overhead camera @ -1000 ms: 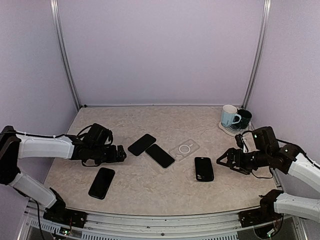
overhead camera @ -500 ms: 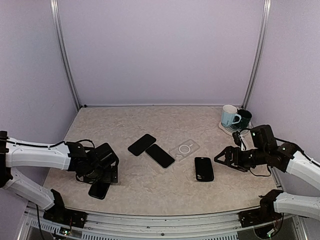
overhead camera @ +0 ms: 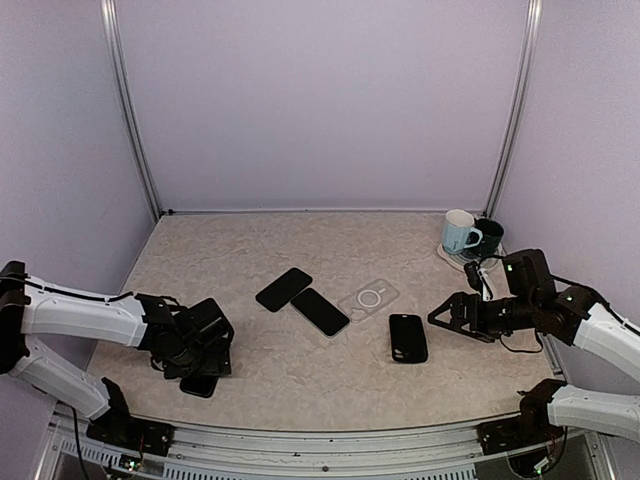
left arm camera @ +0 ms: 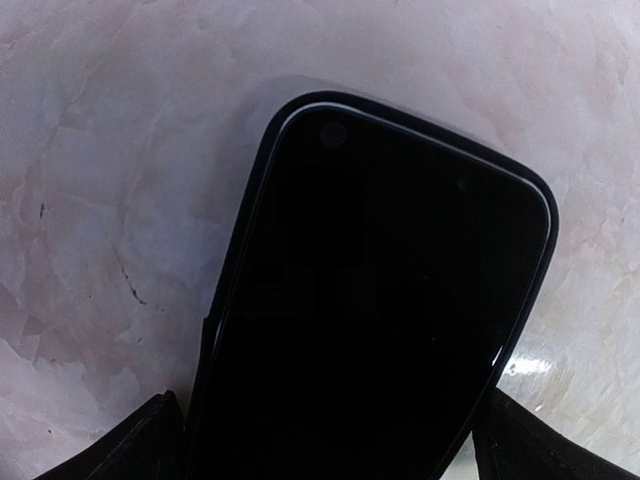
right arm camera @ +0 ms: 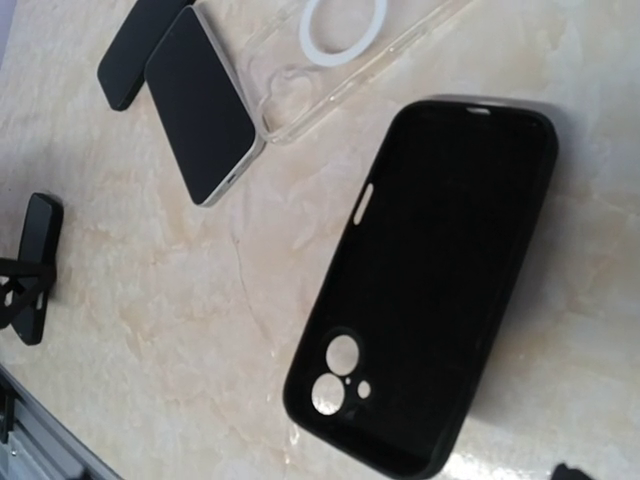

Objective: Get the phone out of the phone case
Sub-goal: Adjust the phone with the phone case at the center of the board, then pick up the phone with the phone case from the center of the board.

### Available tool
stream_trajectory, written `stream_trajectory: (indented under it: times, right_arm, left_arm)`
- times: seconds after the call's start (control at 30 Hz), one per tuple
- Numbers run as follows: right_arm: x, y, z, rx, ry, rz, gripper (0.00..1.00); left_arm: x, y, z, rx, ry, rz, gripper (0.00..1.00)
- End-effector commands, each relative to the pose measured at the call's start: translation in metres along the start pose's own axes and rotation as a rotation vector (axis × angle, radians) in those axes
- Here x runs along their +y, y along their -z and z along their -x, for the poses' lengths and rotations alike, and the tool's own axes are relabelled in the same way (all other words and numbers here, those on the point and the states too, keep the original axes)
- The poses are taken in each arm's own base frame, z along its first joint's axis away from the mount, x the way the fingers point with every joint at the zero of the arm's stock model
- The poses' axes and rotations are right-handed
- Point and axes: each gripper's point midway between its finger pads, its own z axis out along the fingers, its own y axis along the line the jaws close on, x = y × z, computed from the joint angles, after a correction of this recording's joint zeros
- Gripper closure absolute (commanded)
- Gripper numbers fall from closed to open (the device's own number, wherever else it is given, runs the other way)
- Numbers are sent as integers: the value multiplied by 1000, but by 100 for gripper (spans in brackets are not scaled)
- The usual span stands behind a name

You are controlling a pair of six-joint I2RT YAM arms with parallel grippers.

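Down at 7 o'clock on the marbled table [overhead camera: 300, 385], the phone [left arm camera: 370, 300], glossy black glass with rounded corners, sits inside its matte black phone case [left arm camera: 212, 330]. Fingers [left arm camera: 160, 440] of the left gripper [overhead camera: 203, 368] flank it; whether they pinch, I cannot tell. At 4 o'clock the right gripper [overhead camera: 441, 318] hangs spread apart beside an empty black case [right arm camera: 430, 270], its camera holes showing.

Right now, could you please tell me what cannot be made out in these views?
- Top view: the left hand covers most of the phone.
- Left wrist: the phone's lower end is cut off by the frame.
- Top view: the dark mug is half hidden behind the light mug.
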Motion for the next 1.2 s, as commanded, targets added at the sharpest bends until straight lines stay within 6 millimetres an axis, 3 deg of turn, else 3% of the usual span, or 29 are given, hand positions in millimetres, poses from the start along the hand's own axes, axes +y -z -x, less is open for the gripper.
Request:
stream_trajectory:
  times: [0.0, 0.13, 0.27, 0.33, 0.43, 0.53, 0.8, 0.9, 1.0, 1.17]
  right_arm:
    - [2, 2, 3, -12, 27, 11, 1]
    - [1, 1, 1, -8, 30, 13, 1]
    - [4, 0, 1, -2, 31, 24, 1]
    - [3, 1, 1, -4, 32, 24, 1]
    - [2, 1, 0, -3, 31, 18, 1]
    - [1, -1, -2, 1, 29, 17, 2]
    - [2, -3, -2, 4, 24, 31, 2]
    - [3, -4, -2, 9, 22, 36, 2]
    - [5, -4, -3, 14, 14, 49, 2]
    - [23, -1, -5, 28, -14, 149, 2]
  left_arm:
    - [-6, -16, -11, 50, -57, 13, 1]
    - [-29, -12, -11, 40, -98, -9, 5]
    - [-49, -8, -12, 41, -108, -37, 19]
    - [-56, -8, -12, 39, -117, -45, 19]
    - [-52, -13, -16, 46, -121, -21, 10]
    - [-45, -18, -21, 56, -116, 4, 9]
    - [-52, -16, -22, 15, -111, -74, 27]
    - [-70, -9, -19, -32, -174, -125, 34]
    - [-91, 3, -18, -75, -243, -164, 35]
    - [-144, 36, -21, -144, -358, -320, 35]
